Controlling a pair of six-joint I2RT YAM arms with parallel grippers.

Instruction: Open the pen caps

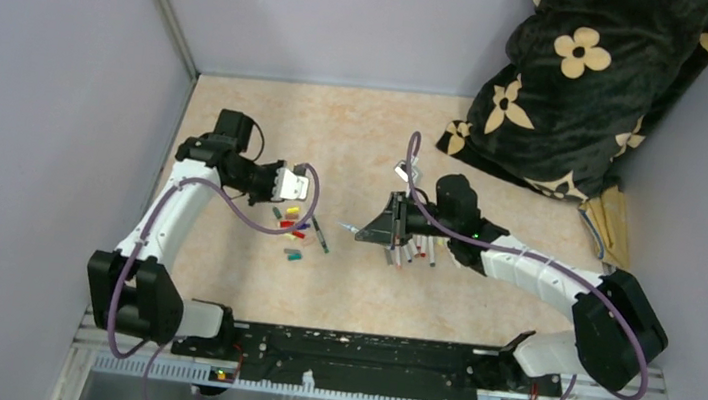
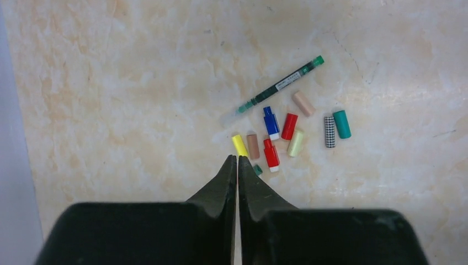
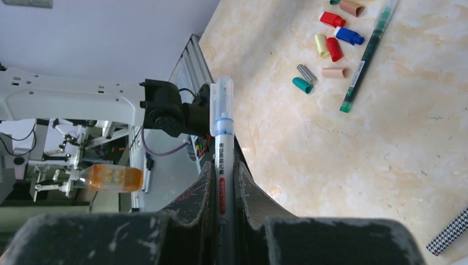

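At right, the end effector (image 3: 224, 167) clamps a pen (image 3: 222, 113).

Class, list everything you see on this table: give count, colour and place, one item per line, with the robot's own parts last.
table: one, beige, marbled
caps: about ten, red, blue, yellow, tan, teal, checked, clustered left of centre
green pen: one, green, lying beside caps
held pen: one, white, clear cap, gripped at right
other pens: several, pale barrels, lying right of centre
blanket: one, black with cream flowers, far right corner
left gripper: black, shut, empty, over caps
right gripper: black, shut on held pen
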